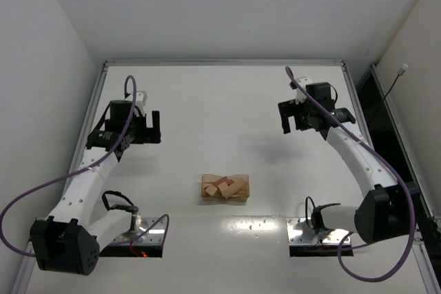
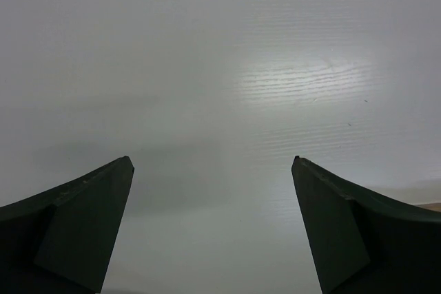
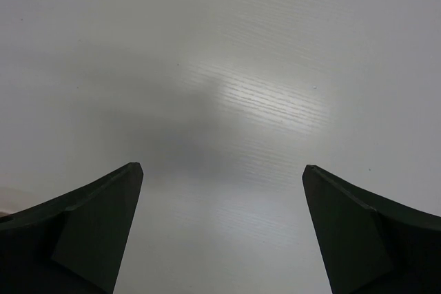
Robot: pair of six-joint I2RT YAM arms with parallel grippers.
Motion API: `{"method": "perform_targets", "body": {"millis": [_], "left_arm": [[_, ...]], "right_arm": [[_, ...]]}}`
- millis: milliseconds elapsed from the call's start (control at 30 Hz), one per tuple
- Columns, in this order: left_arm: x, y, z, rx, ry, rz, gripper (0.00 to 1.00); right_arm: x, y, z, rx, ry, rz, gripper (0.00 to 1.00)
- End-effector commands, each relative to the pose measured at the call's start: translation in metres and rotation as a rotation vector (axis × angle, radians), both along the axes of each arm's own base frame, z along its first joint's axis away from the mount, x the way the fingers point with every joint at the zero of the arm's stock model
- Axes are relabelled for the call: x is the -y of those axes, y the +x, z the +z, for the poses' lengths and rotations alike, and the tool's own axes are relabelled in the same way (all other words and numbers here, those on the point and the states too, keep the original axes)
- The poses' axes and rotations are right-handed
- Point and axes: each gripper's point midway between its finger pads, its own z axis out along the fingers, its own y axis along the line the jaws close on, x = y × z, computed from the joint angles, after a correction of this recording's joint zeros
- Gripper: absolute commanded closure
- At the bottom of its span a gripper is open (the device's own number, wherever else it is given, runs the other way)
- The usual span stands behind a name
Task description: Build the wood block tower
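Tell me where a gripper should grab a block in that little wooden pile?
Probably from straight above, closing across the narrow width of a piece lying on top of the wood blocks. They lie jumbled and touching on a tray, so a sideways approach would likely bump neighbours.

The wood blocks [image 1: 222, 186] are heaped in one loose pile, apparently on a flat tray [image 1: 242, 191] (the view is too small to be sure), approx. mid-width on the surface [image 1: 220, 101] and nearer its front edge than its back. The left arm [image 1: 83, 177] is based front-left and the right arm [image 1: 358, 160] front-right, w/ the pile btwn the bases and slightly behind them. The left jaws are held over bare surface left of & behind the pile, well apart from it. The right jaws are held right of & behind it, a bit farther back.
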Motion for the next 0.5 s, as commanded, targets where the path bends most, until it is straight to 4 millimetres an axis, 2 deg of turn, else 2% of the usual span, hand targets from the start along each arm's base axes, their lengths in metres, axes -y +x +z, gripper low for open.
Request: {"method": "perform_targets", "body": {"millis": [0,300,333,400,467], "left_arm": [[0.003,0.008,0.013,0.048,-0.018,-0.017,0.01],[0.009,0.006,0.019,0.067,-0.033,-0.062,0.01],[0.012,0.005,0.015,0.046,-0.042,-0.074,0.01],[0.019,0.006,0.024,0.065,-0.042,-0.138,0.01],[0.037,-0.001,0.022,0.049,-0.092,-0.257,0.01]], "right_arm": [[-0.002,0.006,0.01,0.057,0.015,0.019,0.01],[-0.005,0.003,0.01,0.066,0.023,0.039,0.01],[-0.005,0.003,0.01,0.066,0.023,0.039,0.01],[-0.006,0.0,0.012,0.067,0.023,0.052,0.01],[-0.007,-0.002,0.011,0.067,0.022,0.068,0.01]]}}
